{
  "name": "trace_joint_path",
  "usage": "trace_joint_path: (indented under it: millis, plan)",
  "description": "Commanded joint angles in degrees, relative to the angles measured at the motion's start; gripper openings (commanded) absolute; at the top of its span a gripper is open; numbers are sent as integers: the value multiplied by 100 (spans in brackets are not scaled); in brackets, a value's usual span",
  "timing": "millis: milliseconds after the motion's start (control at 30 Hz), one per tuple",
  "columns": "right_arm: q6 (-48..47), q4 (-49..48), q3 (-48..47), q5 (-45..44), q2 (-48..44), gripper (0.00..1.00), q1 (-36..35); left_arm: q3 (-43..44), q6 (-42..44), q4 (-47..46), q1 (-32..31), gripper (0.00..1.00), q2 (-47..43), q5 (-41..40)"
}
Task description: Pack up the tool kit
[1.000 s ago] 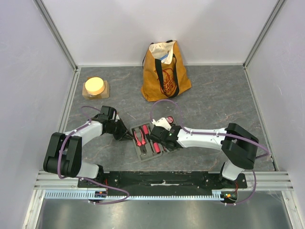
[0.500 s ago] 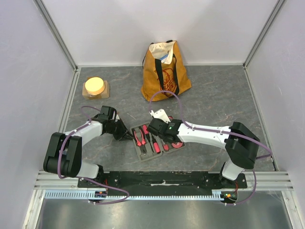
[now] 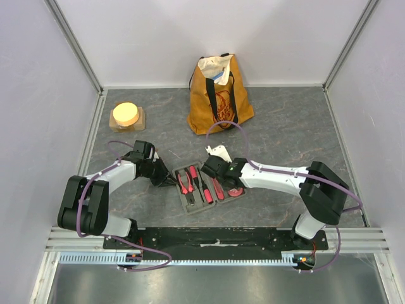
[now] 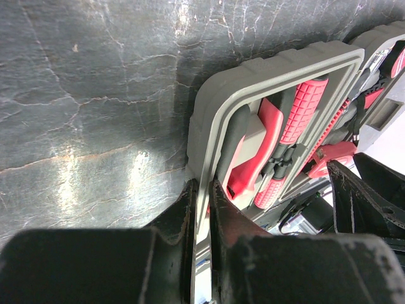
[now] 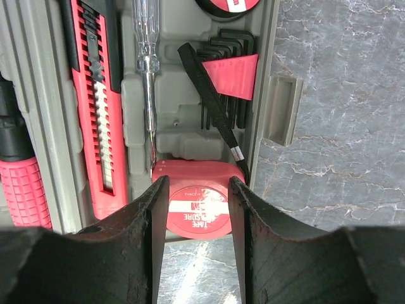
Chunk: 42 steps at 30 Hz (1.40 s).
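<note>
The dark-grey tool kit case (image 3: 188,206) lies open near the table's front. It holds red pliers (image 3: 184,182) and red-handled screwdrivers (image 3: 204,189). My left gripper (image 3: 169,180) is shut on the case's left rim (image 4: 209,107), with a finger on each side of it (image 4: 202,187). My right gripper (image 3: 218,172) is open and empty over the case's right half. The right wrist view shows my right gripper (image 5: 198,183) above the red tape measure (image 5: 197,202), which overhangs the case's edge (image 3: 235,192). A red knife (image 5: 95,107), a clear screwdriver (image 5: 145,57) and hex keys (image 5: 231,76) sit in slots.
A mustard-yellow tote bag (image 3: 219,95) stands at the back centre. A tan block with a round yellow top (image 3: 126,116) sits at the back left. Grey walls close in the table on three sides.
My right gripper has drawn back from over the case towards the far side, uncovering the tape measure at the case's right end. My left gripper has not moved.
</note>
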State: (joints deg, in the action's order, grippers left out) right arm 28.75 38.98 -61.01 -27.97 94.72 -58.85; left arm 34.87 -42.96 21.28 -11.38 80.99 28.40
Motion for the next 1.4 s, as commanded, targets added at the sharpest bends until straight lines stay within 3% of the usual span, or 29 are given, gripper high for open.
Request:
trace_joint_path:
  millis: [0, 567, 1033, 1233, 1367]
  plan:
    - [183, -163, 230, 292, -164, 48, 67, -209, 112, 193, 13, 9, 215, -801]
    - [491, -400, 933, 678, -489, 45, 163, -200, 95, 193, 13, 9, 224, -801]
    - [1501, -1015, 2050, 1145, -700, 40, 181, -200, 77, 157, 13, 11, 172, -652]
    - [1274, -647, 1366, 643, -1253, 41, 181, 19, 104, 350, 13, 18, -100, -625]
    - [914, -155, 505, 608, -1254, 42, 172, 318, 200, 605, 21, 28, -338, -801]
